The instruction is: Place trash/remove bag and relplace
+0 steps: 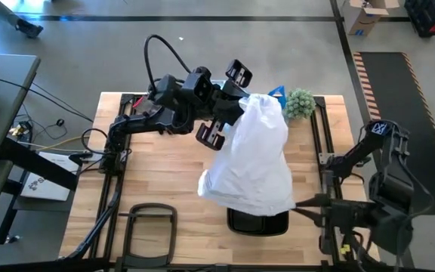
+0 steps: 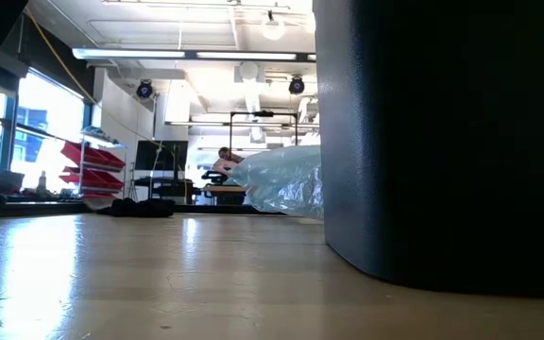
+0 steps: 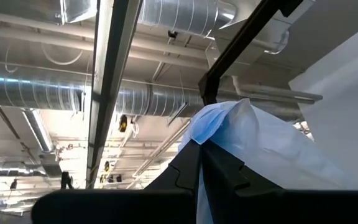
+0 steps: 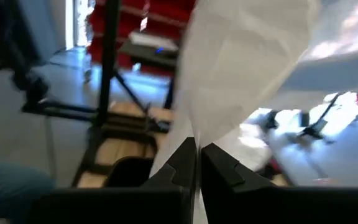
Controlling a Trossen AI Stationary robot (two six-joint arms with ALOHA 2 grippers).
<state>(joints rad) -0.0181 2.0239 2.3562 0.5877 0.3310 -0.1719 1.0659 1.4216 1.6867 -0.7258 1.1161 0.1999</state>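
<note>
The bag [image 1: 254,155], a large thin crinkled translucent liner, looks whitish in the high view and light blue in the low view [image 2: 281,179]. It stretches from my left gripper [image 1: 236,107] down over the black bin [image 1: 257,221] at the table's near edge. My left gripper is shut on the bag's far upper end. My right gripper [image 1: 299,202] reaches in from the right and is shut on the bag beside the bin. The bin fills the right of the low view [image 2: 442,142]. No trash shows. My left gripper pinches a bunched fold at the bag's far upper end [image 3: 215,121] between both fingers [image 3: 225,168], and the plastic sticks out past the fingertips. That end is held up above the table. My right gripper pinches the bag's plastic [image 4: 204,134] between both fingers [image 4: 219,165], coming level from the table's right at the bag's lower right side [image 1: 289,200]. One layer or several, I cannot tell.
A small green plant [image 1: 299,103] and a blue object [image 1: 278,92] stand at the table's far edge behind the bag. Black frame rails [image 1: 319,136] run along both sides of the wooden table [image 1: 149,174]. A person sits far off in the room [image 2: 223,161].
</note>
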